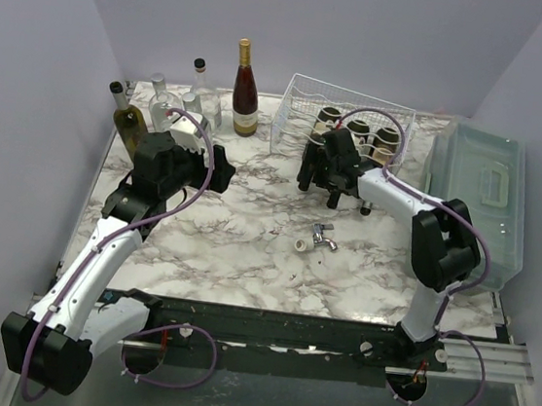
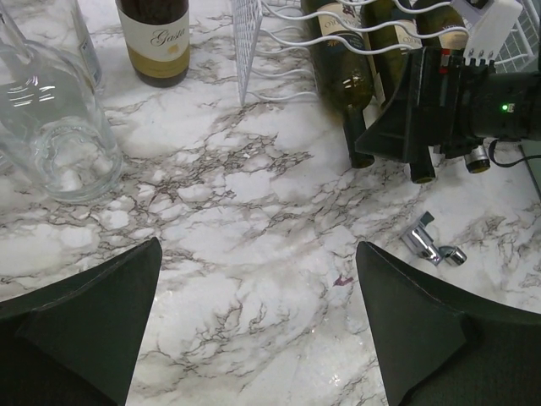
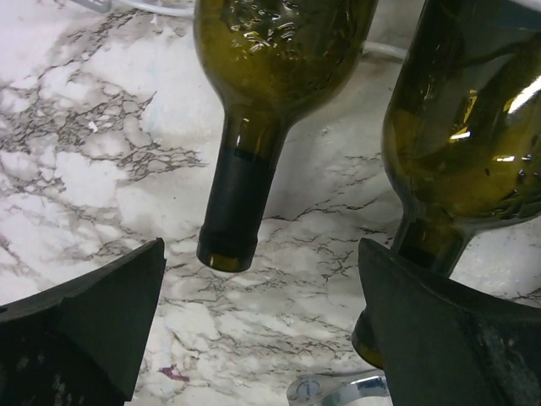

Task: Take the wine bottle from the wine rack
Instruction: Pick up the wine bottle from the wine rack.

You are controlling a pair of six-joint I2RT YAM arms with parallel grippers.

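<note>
From above, we see the white wire wine rack (image 1: 298, 93) at the far middle of the marble table (image 1: 246, 249), with three dark green bottles lying in its cradles, necks toward the arms. The right gripper (image 1: 333, 176) hangs over those necks at the rack's near side. The left gripper (image 1: 219, 163) sits well apart to the left.

In the left wrist view, we find that gripper (image 2: 258, 245) spread wide over bare marble with nothing between its fingers. Beyond it are a clear glass bottle (image 2: 51, 127), a standing labelled bottle (image 2: 152, 38) and a small chrome fitting (image 2: 431, 245).

In the right wrist view, the gripper (image 3: 262, 338) stands wide. The wine bottle (image 3: 279, 51) is in the rack, its black-capped neck between the fingers and touching neither. A second bottle (image 3: 473, 152) lies just beside the right finger.
</note>
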